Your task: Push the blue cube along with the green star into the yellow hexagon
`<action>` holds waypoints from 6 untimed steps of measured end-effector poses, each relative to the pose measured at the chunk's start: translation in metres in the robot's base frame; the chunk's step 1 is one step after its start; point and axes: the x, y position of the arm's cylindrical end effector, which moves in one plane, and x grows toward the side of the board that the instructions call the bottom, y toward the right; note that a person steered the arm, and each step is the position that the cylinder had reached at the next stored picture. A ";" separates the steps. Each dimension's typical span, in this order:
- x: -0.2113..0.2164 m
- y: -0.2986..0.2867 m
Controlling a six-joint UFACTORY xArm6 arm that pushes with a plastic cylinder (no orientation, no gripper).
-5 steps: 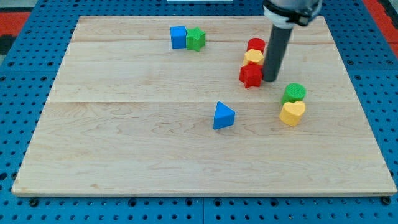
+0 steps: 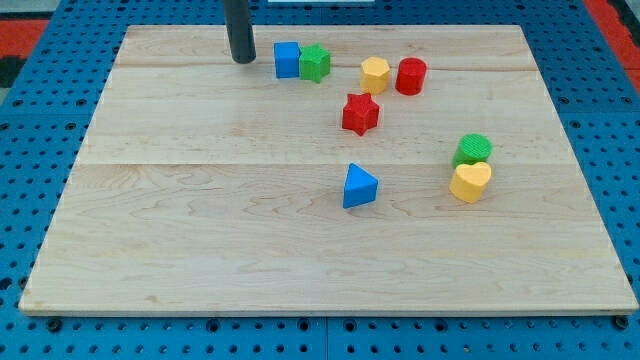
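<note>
The blue cube point(image 2: 287, 59) sits near the view's top, touching the green star point(image 2: 315, 63) on its right. The yellow hexagon point(image 2: 375, 74) lies further right, a gap away from the star, with a red cylinder point(image 2: 410, 76) beside it on its right. My tip point(image 2: 242, 59) rests on the board just left of the blue cube, a small gap between them.
A red star point(image 2: 360, 114) lies below the hexagon. A blue triangle point(image 2: 359, 186) is near the middle. A green cylinder point(image 2: 473, 150) and a yellow heart point(image 2: 470, 182) touch at the view's right. The wooden board point(image 2: 200, 230) has blue pegboard around it.
My tip has moved from beside the red star to the left of the blue cube. The yellow hexagon, red cylinder and red star now lie apart, shifted left and up from their tight stack.
</note>
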 end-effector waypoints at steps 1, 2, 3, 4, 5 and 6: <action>0.000 0.023; 0.004 0.055; 0.012 0.089; -0.001 0.080; -0.001 0.080; -0.015 0.112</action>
